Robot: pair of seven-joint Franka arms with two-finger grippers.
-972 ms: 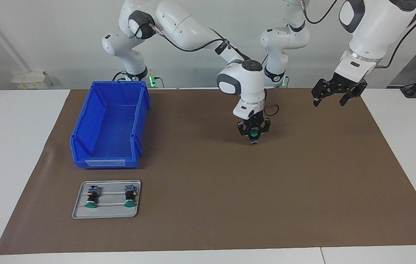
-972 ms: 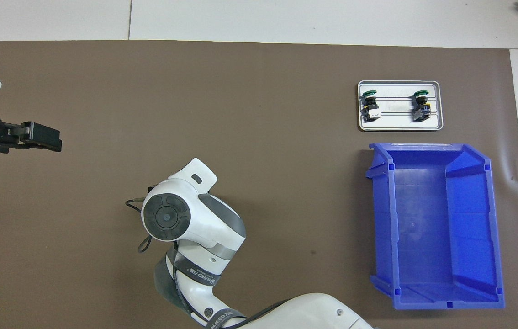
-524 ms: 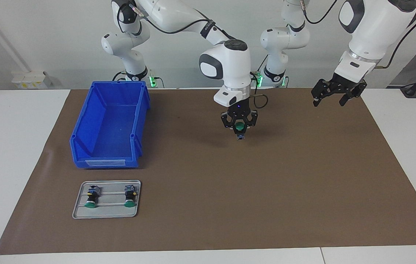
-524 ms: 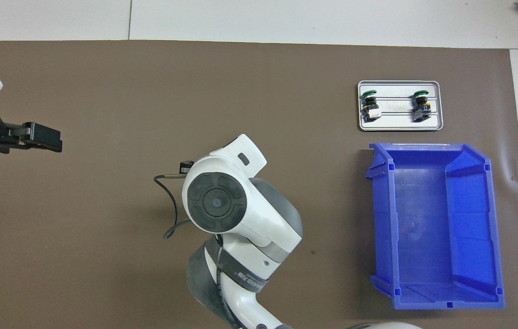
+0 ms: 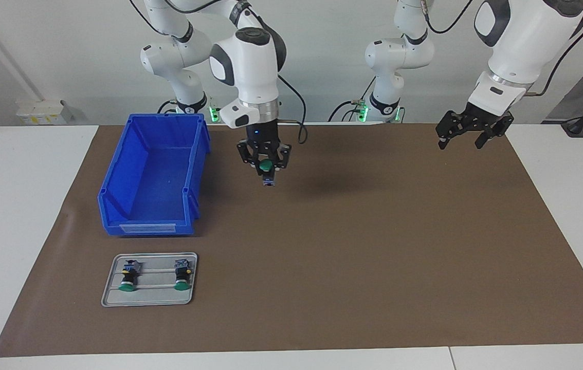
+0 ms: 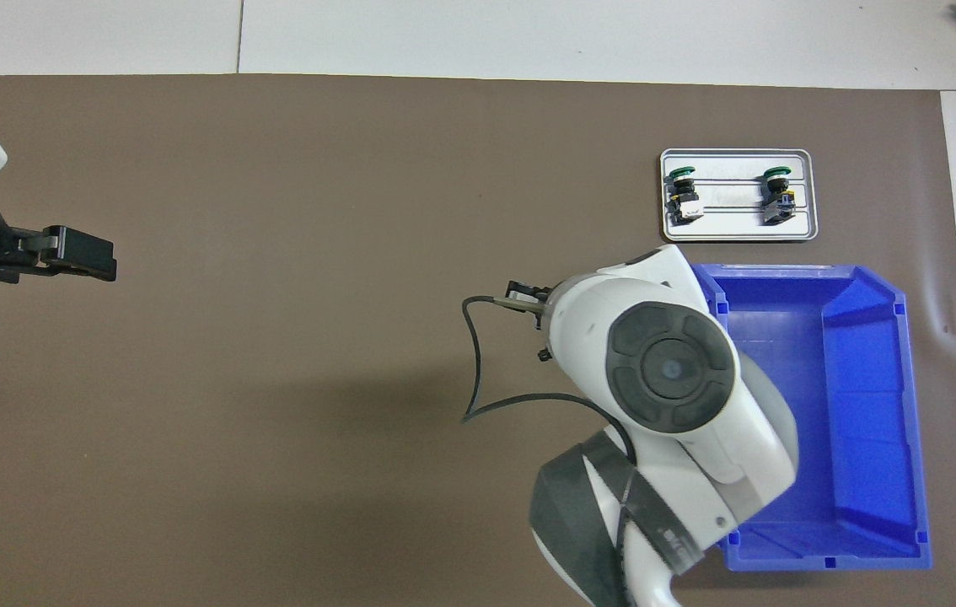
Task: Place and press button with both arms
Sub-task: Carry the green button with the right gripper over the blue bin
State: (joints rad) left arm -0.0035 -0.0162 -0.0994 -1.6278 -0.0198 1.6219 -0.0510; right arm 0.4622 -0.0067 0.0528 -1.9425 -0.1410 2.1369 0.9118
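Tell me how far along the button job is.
Done: one button is picked up; two more still lie on the tray. In hand: the right hand is shut on that button, up in the air over the mat beside the blue bin. Left: setting it down and pressing it; the left hand waits open.

Glossy white plastic shells gleam on both arms [image 5: 250,56], their joint rings a duller black. The right gripper [image 5: 267,167] is matt black, pinching a button [image 5: 266,166] with a smooth green plastic cap. The bin [image 5: 153,172] is shiny blue moulded plastic. The tray [image 5: 148,298] looks like brushed grey metal. The brown mat [image 5: 353,257] lies matt, faintly creased, paper-like.
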